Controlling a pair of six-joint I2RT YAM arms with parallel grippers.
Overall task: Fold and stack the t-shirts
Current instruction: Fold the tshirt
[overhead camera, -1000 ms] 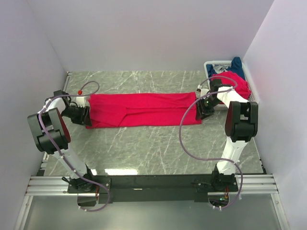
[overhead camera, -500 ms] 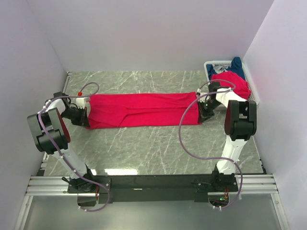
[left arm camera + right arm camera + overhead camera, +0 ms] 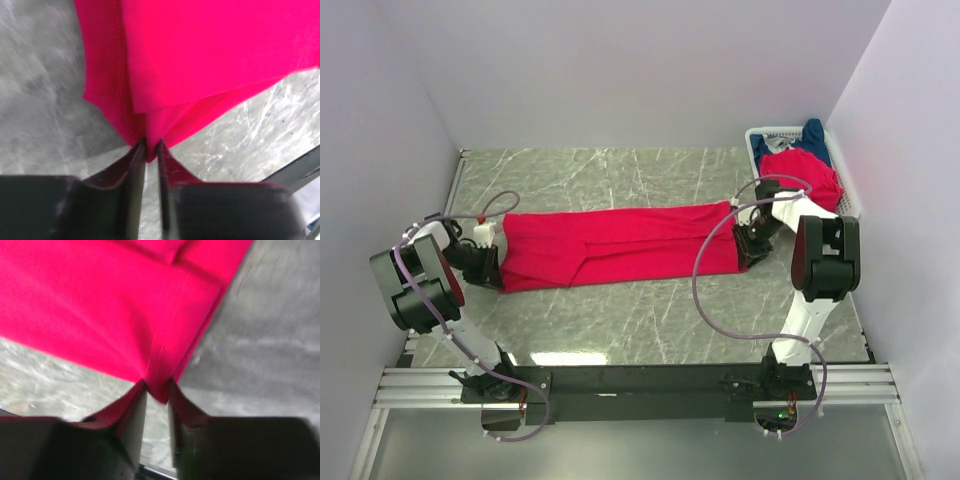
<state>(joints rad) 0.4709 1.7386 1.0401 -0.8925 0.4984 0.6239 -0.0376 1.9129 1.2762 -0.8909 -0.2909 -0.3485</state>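
Note:
A bright red t-shirt (image 3: pixel 620 246), folded into a long strip, lies stretched across the middle of the marble table. My left gripper (image 3: pixel 492 262) is shut on its left end; the left wrist view shows the red cloth (image 3: pixel 200 60) pinched between the fingers (image 3: pixel 134 165). My right gripper (image 3: pixel 747 245) is shut on its right end; the right wrist view shows the cloth (image 3: pixel 125 305) pinched between the fingers (image 3: pixel 135 410). Another red t-shirt (image 3: pixel 805 170) and a dark blue t-shirt (image 3: pixel 812 135) lie in the basket at the back right.
A white mesh basket (image 3: pixel 760 137) stands in the back right corner against the wall. White walls close the table on the left, back and right. The black rail (image 3: pixel 640 382) with both arm bases runs along the near edge.
Both grippers have moved toward the near edge and drawn the red strip with them; it now lies lower and slightly slanted, its left end nearer than before.

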